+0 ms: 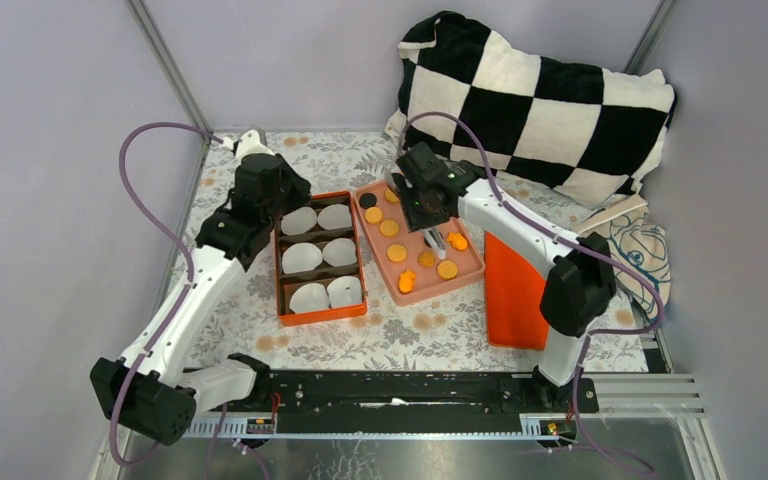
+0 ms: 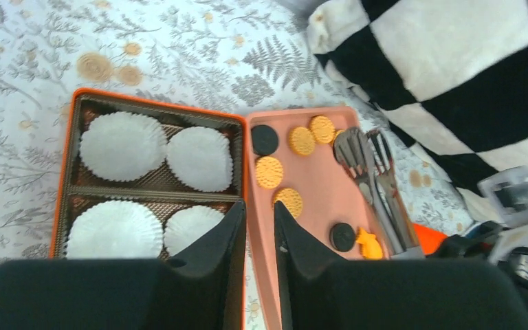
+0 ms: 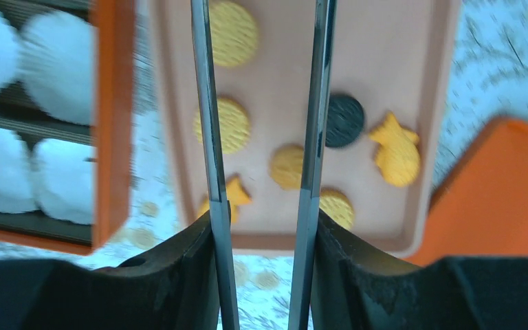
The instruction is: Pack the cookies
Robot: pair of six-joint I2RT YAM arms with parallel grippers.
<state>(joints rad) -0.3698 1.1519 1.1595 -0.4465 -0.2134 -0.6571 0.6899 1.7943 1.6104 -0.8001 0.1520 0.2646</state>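
The cookies [image 1: 397, 253] lie loose in a pink tray [image 1: 465, 279]: golden discs [image 3: 223, 125], black ones [image 3: 344, 121] and two orange fish shapes [image 3: 395, 150]. My right gripper [image 3: 265, 227] is shut on metal tongs [image 3: 210, 103], whose two arms stand apart above the cookies with nothing between them. My left gripper [image 2: 260, 210] hovers high over the back edge of an orange box [image 2: 155, 103]. Its jaws stand a narrow gap apart and hold nothing. The box holds several white paper cups [image 2: 122, 144].
An orange lid [image 1: 515, 290] sits right of the tray. A black-and-white checked pillow [image 1: 535, 100] fills the back right, with a patterned cloth [image 1: 645, 250] beside it. A floral cloth [image 1: 410, 335] covers the table.
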